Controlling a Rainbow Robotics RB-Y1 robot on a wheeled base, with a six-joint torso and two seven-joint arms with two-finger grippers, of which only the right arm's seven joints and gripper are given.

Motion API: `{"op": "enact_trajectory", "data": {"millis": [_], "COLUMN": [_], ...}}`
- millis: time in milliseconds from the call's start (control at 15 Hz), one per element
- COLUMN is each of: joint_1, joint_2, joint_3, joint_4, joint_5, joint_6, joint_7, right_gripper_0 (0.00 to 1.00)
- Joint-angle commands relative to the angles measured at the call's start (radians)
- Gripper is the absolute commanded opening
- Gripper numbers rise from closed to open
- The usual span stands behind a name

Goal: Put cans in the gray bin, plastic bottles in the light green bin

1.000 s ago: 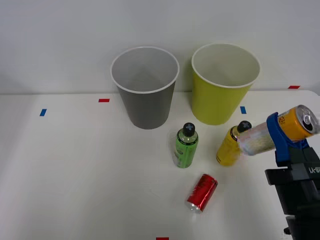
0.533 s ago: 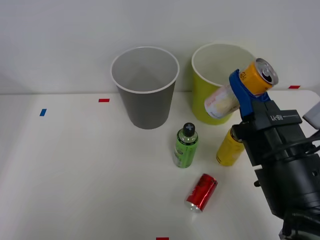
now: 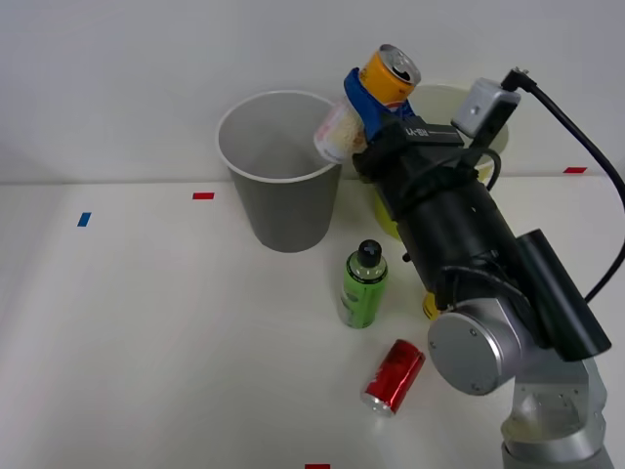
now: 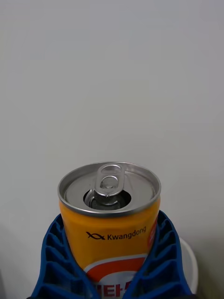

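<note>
Orange-gold can point(image 4: 109, 219) pinched in right end effector point(image 3: 363, 98) above gray bin point(image 3: 283, 176) rim; front view adds red can point(image 3: 394, 376) on table.

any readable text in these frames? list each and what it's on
"Kwangdong" with a small fish-like logo: on the orange-gold can held in the right gripper.
Red letters below that on the same can: cut off, unreadable.
White marking on the black gripper housing: looks like "RB-Y1".
Print on the green bottle and the red can: too small to read.
</note>
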Motion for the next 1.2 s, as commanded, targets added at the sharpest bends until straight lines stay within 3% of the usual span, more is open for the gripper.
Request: {"op": "enact_trajectory", "data": {"millis": [67, 333, 733, 1200], "joint_1": [-0.189, -0.376, -0.534, -0.547], "joint_2": [0.03, 0.013, -0.044, -0.05], "joint_3": [-0.009, -0.012, 0.046, 0.065], "joint_4": [0.177, 0.378, 0.571, 0.584], "joint_5": [0.003, 0.022, 0.037, 0.037], "joint_6": [-0.001, -0.001, 0.005, 0.005], "joint_7": [0.011, 0.032, 0.058, 0.052], "right_gripper_0": [0.0, 0.0, 0.0, 0.0]}}
